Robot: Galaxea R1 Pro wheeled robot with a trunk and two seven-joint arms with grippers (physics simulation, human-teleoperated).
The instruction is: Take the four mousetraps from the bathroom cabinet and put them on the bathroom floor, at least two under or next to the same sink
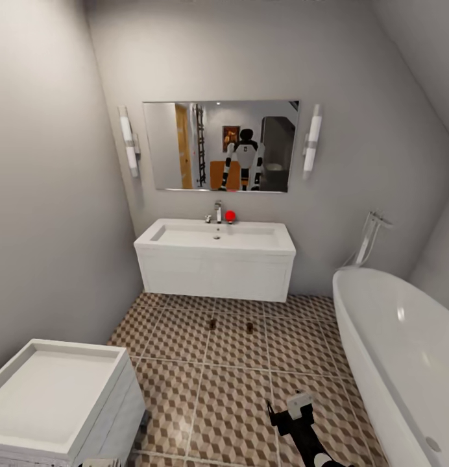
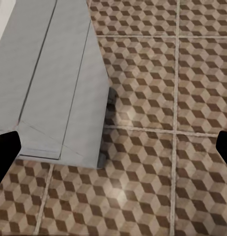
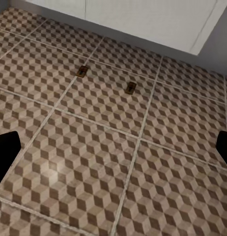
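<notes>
Two mousetraps [image 1: 213, 323] [image 1: 250, 327] lie flat on the cube-patterned bathroom floor [image 1: 231, 389], just in front of the white vanity under the sink [image 1: 215, 237]. In the right wrist view the same mousetraps [image 3: 82, 72] [image 3: 131, 87] lie a short way apart, near the vanity's base [image 3: 143, 19]. My right gripper [image 1: 289, 415] [image 3: 113, 152] hangs open and empty above the tiles, well short of them. The left gripper [image 2: 113, 147] is open too, over bare tiles beside the cabinet's side [image 2: 59, 88]. The cabinet is in direct view.
A square white cabinet [image 1: 56, 395] stands at the near left and a white bathtub [image 1: 406, 350] runs along the right. A small red object [image 1: 230, 216] sits by the chrome faucet [image 1: 218, 211]. The mirror [image 1: 221, 146] reflects the robot.
</notes>
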